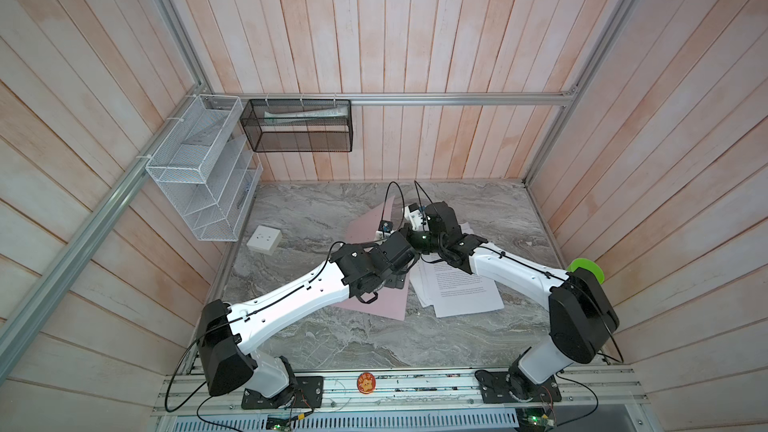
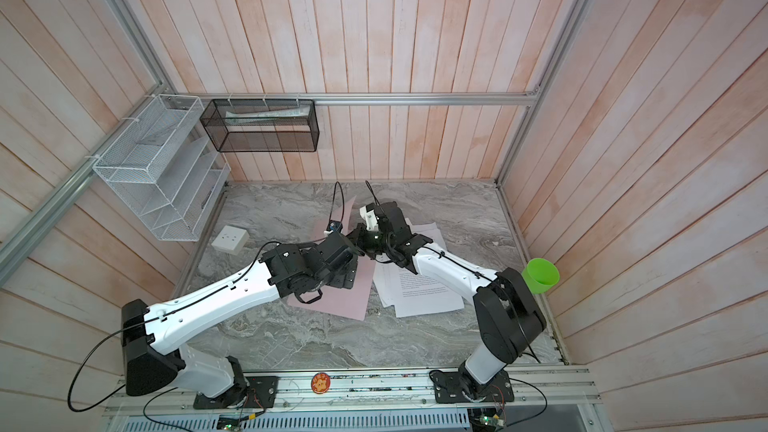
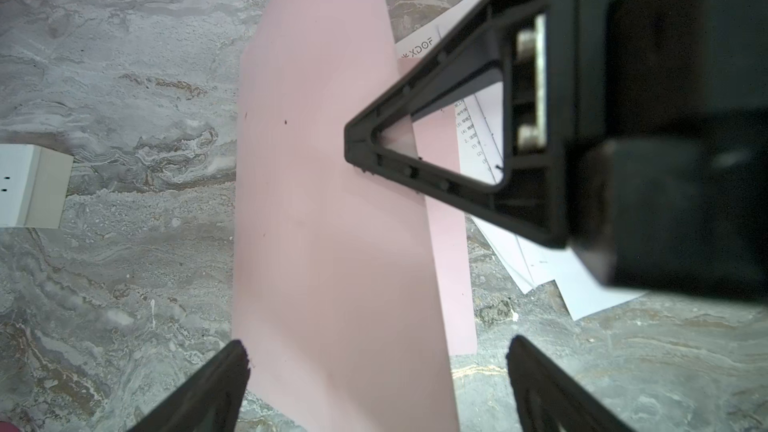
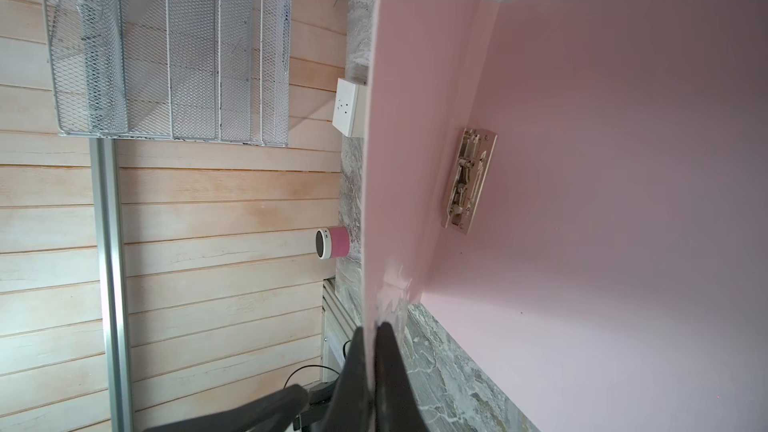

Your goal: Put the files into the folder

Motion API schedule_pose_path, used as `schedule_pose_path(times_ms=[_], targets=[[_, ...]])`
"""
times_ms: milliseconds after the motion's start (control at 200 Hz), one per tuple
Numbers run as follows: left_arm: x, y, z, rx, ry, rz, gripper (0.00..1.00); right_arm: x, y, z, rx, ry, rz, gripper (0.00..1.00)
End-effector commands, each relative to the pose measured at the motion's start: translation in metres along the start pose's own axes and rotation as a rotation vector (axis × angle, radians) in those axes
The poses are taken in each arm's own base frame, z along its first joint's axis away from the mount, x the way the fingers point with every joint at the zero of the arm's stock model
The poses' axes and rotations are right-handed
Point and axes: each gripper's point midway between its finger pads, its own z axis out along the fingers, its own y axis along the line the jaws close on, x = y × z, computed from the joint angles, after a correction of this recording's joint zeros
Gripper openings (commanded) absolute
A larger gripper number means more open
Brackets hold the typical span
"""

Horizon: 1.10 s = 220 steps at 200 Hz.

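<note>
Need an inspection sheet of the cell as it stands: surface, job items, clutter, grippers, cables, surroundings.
Surface: grey marble-pattern table.
Job's things: pink folder open, one cover lifted, metal clip exposed; papers piled beside it, not inside.
Clutter: socket box, green cup, pink speaker near the table's edges.
Grippers: left gripper open above the folder; right gripper shut on the lifted cover's edge.
Cables: black loops above both wrists.
Surroundings: plank walls; white wire rack and black mesh basket hang from the frame.
</note>
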Motion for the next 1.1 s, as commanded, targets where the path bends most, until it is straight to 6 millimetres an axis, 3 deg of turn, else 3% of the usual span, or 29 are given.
schedule_pose_path(times_ms=[0, 230, 370, 595, 760, 870, 965, 1095], targets=[[0.008, 0.010, 0.002, -0.046, 0.006, -0.012, 0.95, 0.002, 0.021, -0.002, -0.078, 0.008, -0.013, 0.00], [0.022, 0.021, 0.011, -0.121, 0.036, -0.006, 0.82, 0.006, 0.026, -0.004, -0.111, 0.026, -0.015, 0.00], [0.025, 0.024, 0.011, -0.132, 0.040, -0.005, 0.58, 0.008, 0.025, -0.005, -0.101, 0.033, -0.025, 0.00], [0.027, 0.022, 0.010, -0.119, 0.051, 0.010, 0.33, 0.007, 0.022, -0.004, -0.098, 0.051, -0.034, 0.00], [0.025, 0.020, 0.008, -0.110, 0.057, 0.020, 0.00, 0.001, 0.020, -0.002, -0.096, 0.072, -0.058, 0.00], [0.026, 0.017, 0.009, -0.107, 0.078, 0.035, 0.00, -0.013, 0.017, -0.004, -0.111, 0.085, -0.065, 0.00], [0.028, 0.018, 0.008, -0.109, 0.092, 0.024, 0.00, -0.029, 0.019, -0.010, -0.152, 0.099, -0.080, 0.19], [0.023, 0.018, 0.003, -0.072, 0.085, -0.011, 0.00, -0.060, 0.020, -0.032, -0.188, 0.043, -0.097, 0.31]])
